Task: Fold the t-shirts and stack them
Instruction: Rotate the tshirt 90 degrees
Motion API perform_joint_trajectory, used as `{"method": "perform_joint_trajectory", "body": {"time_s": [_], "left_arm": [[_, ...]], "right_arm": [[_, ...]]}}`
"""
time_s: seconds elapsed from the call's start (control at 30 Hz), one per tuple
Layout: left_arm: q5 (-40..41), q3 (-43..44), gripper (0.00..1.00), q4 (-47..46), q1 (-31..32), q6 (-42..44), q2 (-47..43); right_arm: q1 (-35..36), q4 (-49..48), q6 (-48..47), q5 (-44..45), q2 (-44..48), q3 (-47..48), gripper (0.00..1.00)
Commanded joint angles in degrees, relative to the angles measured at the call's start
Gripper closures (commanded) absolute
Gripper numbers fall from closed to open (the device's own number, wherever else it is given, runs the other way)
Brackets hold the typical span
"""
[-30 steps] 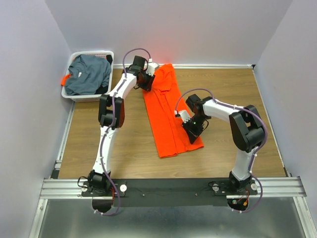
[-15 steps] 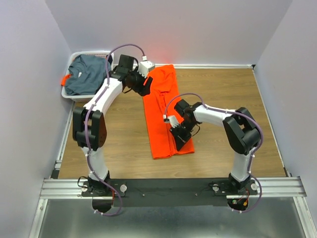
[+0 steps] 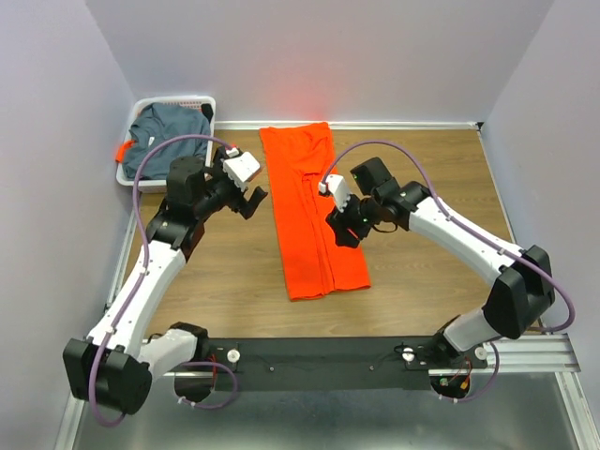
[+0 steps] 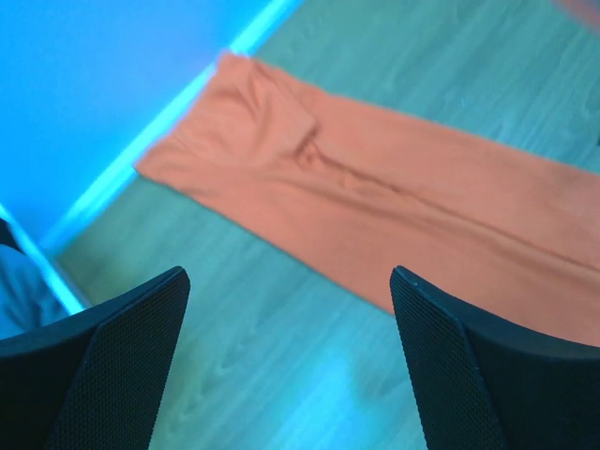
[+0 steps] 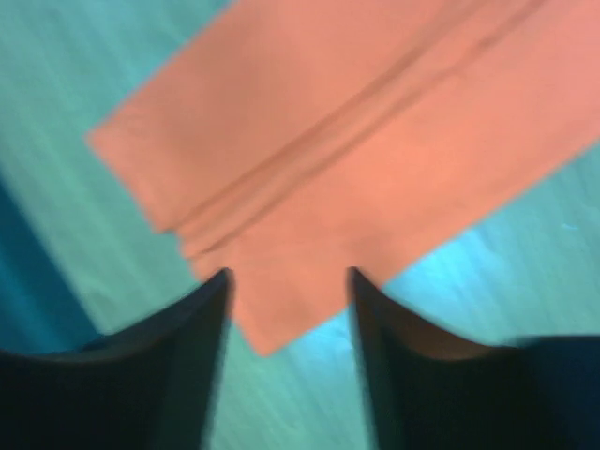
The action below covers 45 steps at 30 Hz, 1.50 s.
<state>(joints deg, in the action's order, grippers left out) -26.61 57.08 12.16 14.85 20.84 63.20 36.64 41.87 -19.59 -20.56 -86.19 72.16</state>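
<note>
Orange t-shirt (image 3: 305, 216), folded strip on tabletop (image 3: 422, 169). Left fingers (image 4: 112, 366), right fingers (image 5: 178, 375): spread, empty (neither grips cloth). Your risk: pinching one layer undoes the fold.

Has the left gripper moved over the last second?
Yes. The left gripper left the orange t-shirt's far end, moving away from the back wall to about level with the white basket's near rim.

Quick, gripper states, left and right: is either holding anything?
Left gripper: open, holding nothing.
Right gripper: open, holding nothing, above the orange t-shirt.
</note>
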Motion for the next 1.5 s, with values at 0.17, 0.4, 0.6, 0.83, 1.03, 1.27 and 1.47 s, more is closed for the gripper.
{"method": "perform_joint_trajectory", "body": {"time_s": [0.17,0.4,0.6,0.83,1.03,1.27,1.47], "left_arm": [[4.38,-2.15,0.15,6.72,15.28,11.94,11.51],[3.23,-3.64,0.12,5.25,17.75,15.63,22.31],[5.69,-3.99,0.12,5.41,18.19,17.74,30.04],[7.89,-4.78,0.12,5.33,18.20,17.48,32.69],[9.12,-9.44,0.11,6.55,17.49,21.25,28.92],[9.65,-10.68,0.11,10.42,12.67,26.79,25.84],[5.00,-8.57,0.11,16.92,9.06,32.24,18.91]], "right_arm": [[-0.17,-6.36,-5.54,13.96,-7.05,-1.84,0.09],[-0.34,-9.17,-8.71,11.87,-10.57,-8.61,0.22],[-0.43,-11.18,-4.93,6.93,-14.44,-10.63,0.28],[-0.08,-14.71,-1.24,5.09,-14.97,-16.43,0.31],[2.64,-16.90,5.43,1.93,-12.60,-19.60,0.31],[6.25,-17.70,11.33,-0.64,-8.48,-19.78,0.31],[6.25,-15.42,8.88,4.28,-0.39,-20.13,0.30]]}}
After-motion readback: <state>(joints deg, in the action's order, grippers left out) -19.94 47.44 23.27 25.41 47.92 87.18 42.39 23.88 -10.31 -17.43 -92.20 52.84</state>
